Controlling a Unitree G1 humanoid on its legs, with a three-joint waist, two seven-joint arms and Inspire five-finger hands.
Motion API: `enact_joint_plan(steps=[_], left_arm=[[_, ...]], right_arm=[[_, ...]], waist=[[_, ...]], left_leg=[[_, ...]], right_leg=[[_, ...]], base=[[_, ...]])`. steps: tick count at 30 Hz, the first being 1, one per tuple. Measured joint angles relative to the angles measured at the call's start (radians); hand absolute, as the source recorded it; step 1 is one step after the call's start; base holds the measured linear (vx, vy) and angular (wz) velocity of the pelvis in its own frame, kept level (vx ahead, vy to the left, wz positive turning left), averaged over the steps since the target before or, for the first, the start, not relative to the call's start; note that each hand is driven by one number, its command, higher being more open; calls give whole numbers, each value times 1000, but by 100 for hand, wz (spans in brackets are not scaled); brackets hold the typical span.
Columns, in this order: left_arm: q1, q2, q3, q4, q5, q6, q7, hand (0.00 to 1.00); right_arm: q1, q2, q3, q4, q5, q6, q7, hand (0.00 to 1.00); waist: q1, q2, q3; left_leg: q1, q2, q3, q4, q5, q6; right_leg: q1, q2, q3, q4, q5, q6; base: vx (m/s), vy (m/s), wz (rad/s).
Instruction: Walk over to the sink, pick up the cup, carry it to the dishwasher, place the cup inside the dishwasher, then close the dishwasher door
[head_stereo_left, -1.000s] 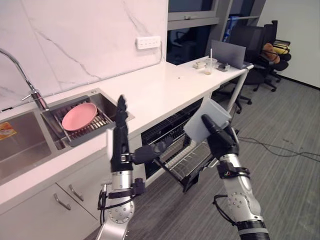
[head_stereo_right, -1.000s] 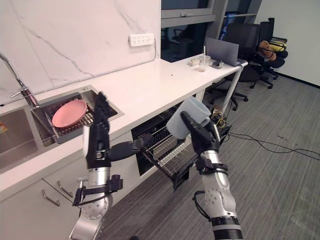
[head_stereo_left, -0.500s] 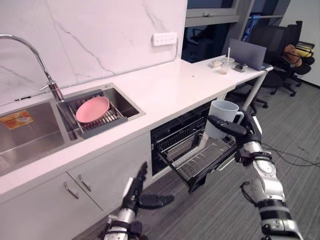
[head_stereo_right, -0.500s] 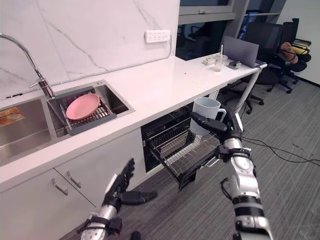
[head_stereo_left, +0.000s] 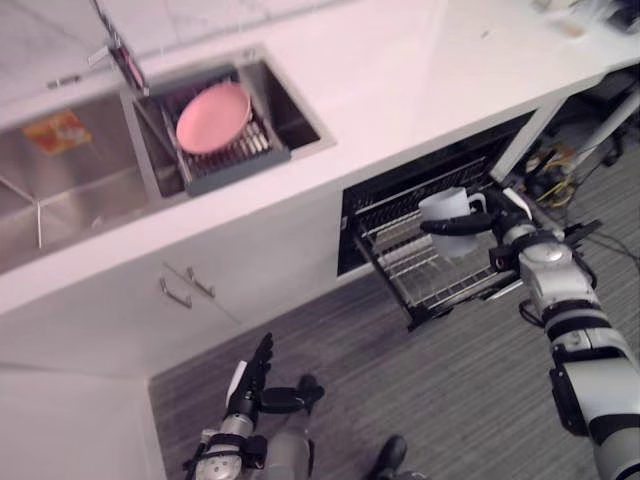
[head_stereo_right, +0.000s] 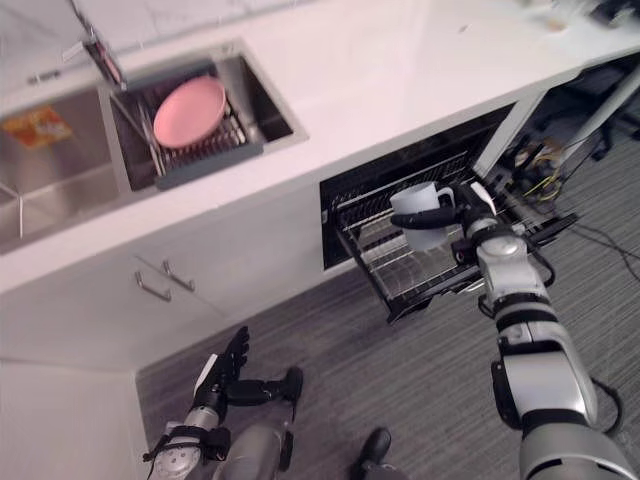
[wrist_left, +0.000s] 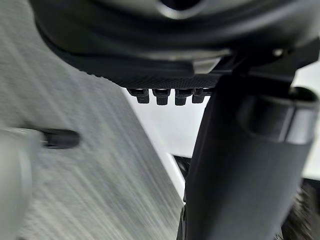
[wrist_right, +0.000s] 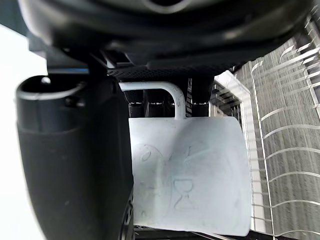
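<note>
Cup (head_stereo_left: 447, 207) upright over the dishwasher rack (head_stereo_left: 425, 285) — right hand (head_stereo_left: 500, 225) clasping it, left hand (head_stereo_left: 250, 385) straight-fingered, low.

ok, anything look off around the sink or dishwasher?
Nothing stands out. The cup is upright in the right hand, which grips it above the dishwasher's pulled-out rack, and nothing has spilled. The pink plate sits in the drainer at the sink. The left hand hangs open near the floor.
</note>
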Motion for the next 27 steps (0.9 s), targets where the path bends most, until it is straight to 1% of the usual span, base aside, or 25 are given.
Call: enact_joint_plan(steps=[1, 2, 3, 5, 9, 11, 12, 14, 15, 19, 20, 24, 27], left_arm=[[-7, 7, -1, 1, 0, 0, 5, 100], [-9, 11, 0, 1, -1, 0, 14, 100], [-11, 14, 0, 3, -2, 0, 17, 100], [-32, 13, -2, 30, -21, 0, 27, 100], [-56, 13, -3, 43, -44, 5, 34, 100], [-80, 10, -16, 59, -58, 8, 32, 100], [-97, 8, -24, 68, -65, 11, 33, 100], [-101, 8, -26, 68, -82, 15, 33, 100], [-103, 8, -32, 69, -98, 24, 32, 100], [-102, 8, -34, 70, -103, 35, 32, 100], [-102, 8, -39, 70, -109, 35, 31, 100], [-102, 8, -70, 68, -118, 35, 30, 100], [-102, -5, -73, 67, -118, 36, 25, 100]], right_arm=[[-42, -10, 7, 30, -6, 0, -3, 0], [-81, -14, 18, 59, -10, 0, -9, 0], [-99, -15, 26, 74, -11, 0, -11, 0], [-129, -20, 31, 120, -37, 0, -11, 0], [-148, -28, 62, 183, -92, 0, -13, 0], [-174, -41, 66, 226, -118, 3, -13, 0], [-205, -60, 66, 253, -128, 10, -13, 0], [-223, -71, 66, 260, -130, 15, -13, 0], [-241, -87, 66, 267, -141, 24, -13, 0], [-250, -101, 66, 284, -166, 35, -9, 0], [-250, -103, 66, 289, -165, 37, -4, 100], [-250, -102, 66, 301, -156, 38, 8, 100], [-253, -102, 66, 301, -150, 38, 8, 100]], waist=[[13, 6, 25], [19, 13, 41], [21, 18, 46], [41, 35, 55], [51, 52, 63], [58, 71, 72], [64, 91, 82], [67, 102, 87], [69, 116, 93], [81, 129, 99], [82, 134, 101], [90, 141, 102], [93, 141, 102]], left_leg=[[-11, -3, 0, 3, 7, 7], [-25, -6, -3, 3, 12, 7], [-33, -9, -5, 3, 13, 8], [-52, -16, -7, 3, 14, 8], [-82, -22, -18, 3, 17, 12], [-93, -24, -21, 3, 19, 14], [-108, -24, -25, 3, 17, 12], [-122, -23, -30, 3, 20, 12], [-135, -24, -38, 3, 23, 13], [-150, -25, -46, 3, 26, 12], [-153, -26, -49, 3, 26, 12], [-161, -29, -54, 3, 31, 13], [-162, -32, -59, 3, 31, 13]], right_leg=[[-13, -3, 0, 3, 0, 0], [-25, -6, -2, 5, 0, 0], [-32, -8, -3, 7, 0, 0], [-54, -14, -3, 16, -3, 4], [-93, -25, -4, 58, -23, 6], [-112, -31, -4, 79, -31, 6], [-135, -35, -4, 99, -37, 7], [-152, -37, -4, 110, -40, 7], [-167, -41, -9, 125, -47, 7], [-192, -49, -12, 157, -66, 6], [-197, -52, -16, 169, -75, 7], [-217, -64, -19, 208, -101, 7], [-226, -74, -22, 234, -121, 6]], base=[[25, 29, 4], [31, 30, 5], [30, 28, 7], [34, 27, 4], [16, 12, 6], [-12, 12, 3], [0, 0, 0], [-27, 9, 3], [-15, -2, 7], [13, -16, 6], [26, -30, 7], [46, -47, 5], [49, -52, 7]])
